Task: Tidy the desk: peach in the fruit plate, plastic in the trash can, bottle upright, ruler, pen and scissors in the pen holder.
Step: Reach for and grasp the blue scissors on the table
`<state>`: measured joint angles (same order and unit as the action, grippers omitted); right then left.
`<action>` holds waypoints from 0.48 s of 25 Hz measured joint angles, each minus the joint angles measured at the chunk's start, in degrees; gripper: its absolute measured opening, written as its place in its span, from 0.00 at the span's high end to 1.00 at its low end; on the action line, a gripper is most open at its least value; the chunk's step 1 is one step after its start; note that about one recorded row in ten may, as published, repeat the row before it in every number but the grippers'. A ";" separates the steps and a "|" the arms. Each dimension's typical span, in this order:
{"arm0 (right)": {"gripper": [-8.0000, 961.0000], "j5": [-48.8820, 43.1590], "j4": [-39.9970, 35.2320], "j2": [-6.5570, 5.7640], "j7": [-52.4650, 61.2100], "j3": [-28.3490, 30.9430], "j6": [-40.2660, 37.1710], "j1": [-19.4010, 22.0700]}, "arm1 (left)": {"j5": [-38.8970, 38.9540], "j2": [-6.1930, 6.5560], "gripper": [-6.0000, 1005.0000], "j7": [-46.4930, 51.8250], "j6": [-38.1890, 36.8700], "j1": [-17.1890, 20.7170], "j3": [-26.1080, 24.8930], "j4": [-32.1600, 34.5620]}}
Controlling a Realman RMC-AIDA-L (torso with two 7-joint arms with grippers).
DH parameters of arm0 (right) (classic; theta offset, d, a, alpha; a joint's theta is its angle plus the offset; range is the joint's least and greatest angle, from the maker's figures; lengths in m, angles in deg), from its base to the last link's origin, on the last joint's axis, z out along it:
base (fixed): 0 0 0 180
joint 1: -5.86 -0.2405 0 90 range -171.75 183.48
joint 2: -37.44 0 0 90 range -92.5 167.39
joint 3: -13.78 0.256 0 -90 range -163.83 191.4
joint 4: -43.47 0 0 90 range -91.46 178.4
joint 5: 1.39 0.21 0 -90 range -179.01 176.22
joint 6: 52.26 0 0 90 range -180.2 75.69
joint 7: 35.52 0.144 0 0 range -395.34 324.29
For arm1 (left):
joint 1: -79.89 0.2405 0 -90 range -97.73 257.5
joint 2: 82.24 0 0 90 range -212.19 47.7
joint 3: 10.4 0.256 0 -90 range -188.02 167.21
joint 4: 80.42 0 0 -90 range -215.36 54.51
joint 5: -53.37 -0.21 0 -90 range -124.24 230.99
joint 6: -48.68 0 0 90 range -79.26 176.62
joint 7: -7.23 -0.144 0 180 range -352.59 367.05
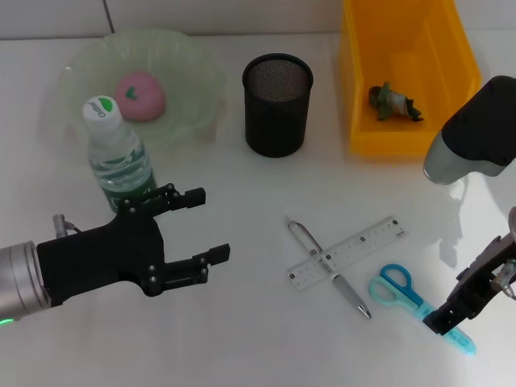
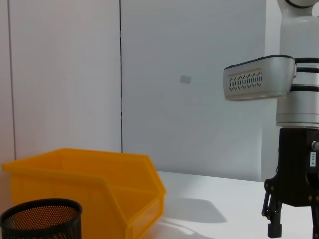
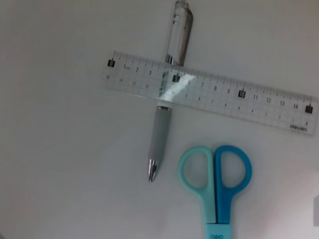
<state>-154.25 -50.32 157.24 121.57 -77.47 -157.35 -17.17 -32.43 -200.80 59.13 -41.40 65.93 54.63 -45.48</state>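
The white counter (image 1: 242, 339) carries everything; at its far right stands the yellow trash can (image 1: 403, 129), open at the top, with a small dark crumpled piece of plastic (image 1: 393, 102) lying inside; at the far left sits the pale green fruit plate (image 1: 193, 81), and the pink peach (image 1: 141, 94) rests in it. The black mesh pen holder (image 1: 277, 105) stands upright between plate and can, near the far edge. The bottle (image 1: 117, 157) stands upright just in front of the plate, its white cap up. The left hand (image 1: 197, 235) hangs over the counter just beside the bottle on its near side, fingers spread apart and holding nothing, pointing toward the counter's right edge. The right hand (image 1: 451, 314) sits low near the right front corner, directly over the scissors' blade end; its fingers are apart. The clear ruler (image 3: 209, 92) lies flat in the middle front, its long axis slanting from near-left to far-right; it lies across the pen (image 3: 167, 89), whose long axis crosses it, the metal tip pointing toward the front edge. The scissors (image 3: 217, 179) lie just beside the ruler toward the right front corner, blue handles toward the ruler, blades toward that corner.
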 joint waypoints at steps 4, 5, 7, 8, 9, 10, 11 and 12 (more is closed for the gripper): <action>0.13 0.03 0.34 0.00 0.87 -0.94 1.00 0.13 | -0.20 0.04 0.21 -0.02 -0.24 -0.05 0.02 0.00; 0.13 0.05 0.35 0.00 0.90 -1.07 1.22 0.20 | -0.22 0.07 0.21 -0.03 -0.25 -0.09 0.02 0.00; 0.13 0.06 0.40 0.00 0.92 -1.37 1.59 0.28 | -0.24 0.08 0.21 -0.03 -0.26 -0.13 0.02 0.01; 0.13 0.08 0.48 0.00 0.93 -1.49 1.75 0.32 | -0.24 0.09 0.21 -0.04 -0.26 -0.16 0.02 0.01; 0.16 0.10 0.62 0.00 0.93 -1.60 1.96 0.46 | -0.25 0.08 0.21 -0.04 -0.27 -0.17 0.02 0.02; 0.19 0.12 0.74 0.00 0.93 -1.70 2.32 0.59 | -0.26 0.09 0.21 -0.04 -0.27 -0.19 0.02 0.02; 0.22 0.16 1.01 0.00 0.93 -2.07 3.06 0.84 | -0.26 0.09 0.21 -0.05 -0.27 -0.19 0.04 0.03; 0.25 0.16 1.01 0.00 0.93 -2.07 3.06 0.84 | -0.27 0.09 0.21 -0.05 -0.27 -0.19 0.08 0.03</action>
<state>-154.10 -49.31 157.24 122.50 -79.53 -154.29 -16.32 -32.70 -200.71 59.08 -41.67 65.74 54.71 -45.45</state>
